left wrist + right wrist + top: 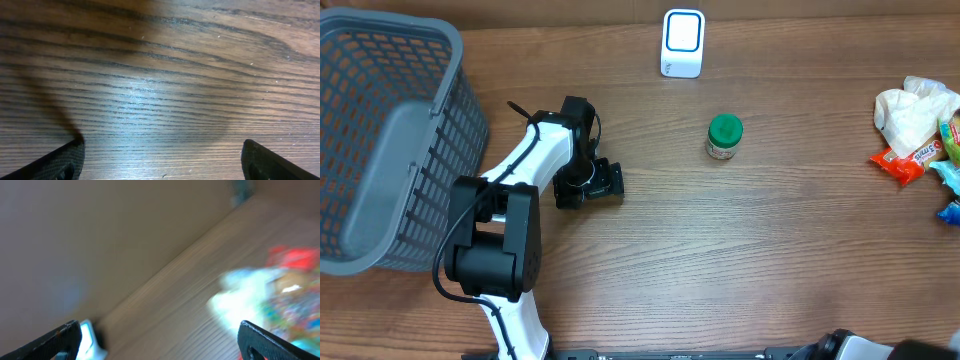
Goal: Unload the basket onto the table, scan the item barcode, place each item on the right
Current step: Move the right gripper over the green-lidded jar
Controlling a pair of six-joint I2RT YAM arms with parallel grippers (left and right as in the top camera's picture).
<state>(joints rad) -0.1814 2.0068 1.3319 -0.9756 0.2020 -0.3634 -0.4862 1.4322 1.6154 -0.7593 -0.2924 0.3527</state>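
Jar (724, 137), green-lidded, stood upright on the table (770, 250) near the white scanner (682, 42), probably set there for scanning. The left gripper (162, 159) hung spread wide over bare wood, well apart from it, toward the basket (380, 150). The right gripper (160, 341) gaped empty, its blurred view facing snack packets (918, 140).

Wooden table (770, 250) lying under soft indoor light

Dark brown grain is running left to right across nearly the whole overhead frame. In the left wrist view a pale sheen (132, 95) is glowing near the centre, and a shadow (45, 100) is slanting down the left side. A plain tan wall (75, 240), blurred, is filling the upper left of the right wrist view.
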